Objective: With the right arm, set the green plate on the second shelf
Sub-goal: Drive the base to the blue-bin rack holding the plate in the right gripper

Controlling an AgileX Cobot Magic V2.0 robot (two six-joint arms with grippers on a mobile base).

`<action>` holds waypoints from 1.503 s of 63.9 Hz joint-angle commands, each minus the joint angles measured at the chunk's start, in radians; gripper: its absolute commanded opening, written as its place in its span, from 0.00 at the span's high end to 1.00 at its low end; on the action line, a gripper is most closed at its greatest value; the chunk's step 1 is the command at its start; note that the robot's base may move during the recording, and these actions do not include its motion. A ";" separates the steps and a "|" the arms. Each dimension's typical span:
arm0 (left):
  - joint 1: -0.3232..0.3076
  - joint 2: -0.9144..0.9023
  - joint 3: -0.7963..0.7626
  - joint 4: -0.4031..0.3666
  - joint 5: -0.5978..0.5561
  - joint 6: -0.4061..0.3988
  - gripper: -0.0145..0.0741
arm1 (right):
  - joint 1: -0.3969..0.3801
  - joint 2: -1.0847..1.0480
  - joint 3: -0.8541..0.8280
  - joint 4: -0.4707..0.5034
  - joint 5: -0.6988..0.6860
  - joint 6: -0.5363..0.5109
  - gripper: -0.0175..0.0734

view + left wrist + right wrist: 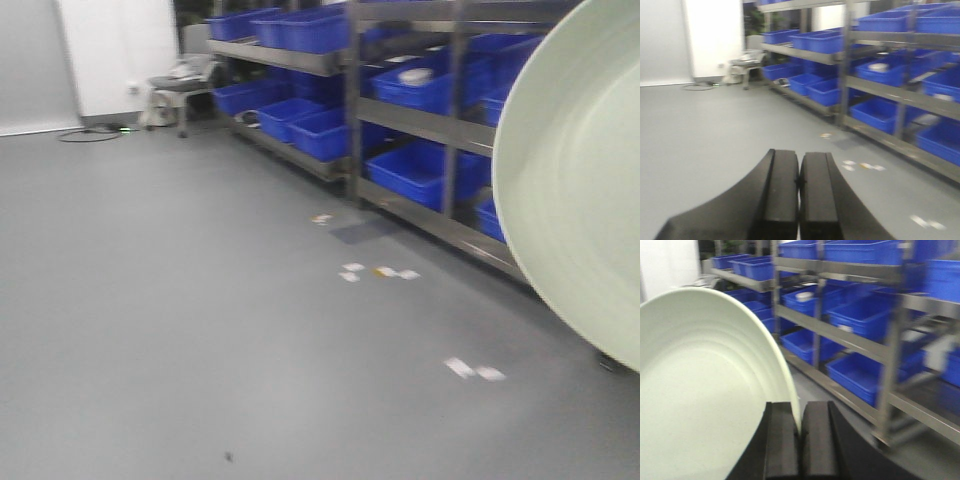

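Right wrist view, right tool (800, 415) clamped on round matte green plate (705, 390), left tool (799, 170) closed, empty.

**A:** What colour is the green plate (580, 190)?
**B:** Pale sage, matte, with faint concentric rings inside.
**A:** And the arms' ends?
**B:** Black, both the left gripper (799, 167) and the right gripper (800, 417).
**A:** The far shelving (420, 120)?
**B:** Grey metal, holding bright blue bins (300, 30).
**A:** The floor (180, 330)?
**B:** Plain grey, dotted with white scraps (475, 370). One looks yellowish, though the blur leaves me unsure.
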 commanded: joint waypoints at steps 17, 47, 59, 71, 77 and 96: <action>-0.005 -0.016 0.042 -0.006 -0.085 -0.001 0.69 | -0.006 0.009 -0.035 0.009 -0.122 0.002 0.75; -0.005 -0.016 0.042 -0.006 -0.085 -0.001 0.69 | -0.006 0.009 -0.035 0.009 -0.122 0.002 0.75; -0.005 -0.016 0.042 -0.006 -0.085 -0.001 0.69 | -0.006 0.009 -0.035 0.009 -0.122 0.002 0.75; -0.005 -0.016 0.042 -0.006 -0.085 -0.001 0.69 | -0.006 0.009 -0.035 0.009 -0.122 0.002 0.75; -0.005 -0.016 0.042 -0.006 -0.085 -0.001 0.69 | -0.006 0.009 -0.035 0.009 -0.122 0.002 0.75; -0.005 -0.016 0.042 -0.006 -0.085 -0.001 0.69 | -0.006 0.009 -0.035 0.009 -0.122 0.002 0.75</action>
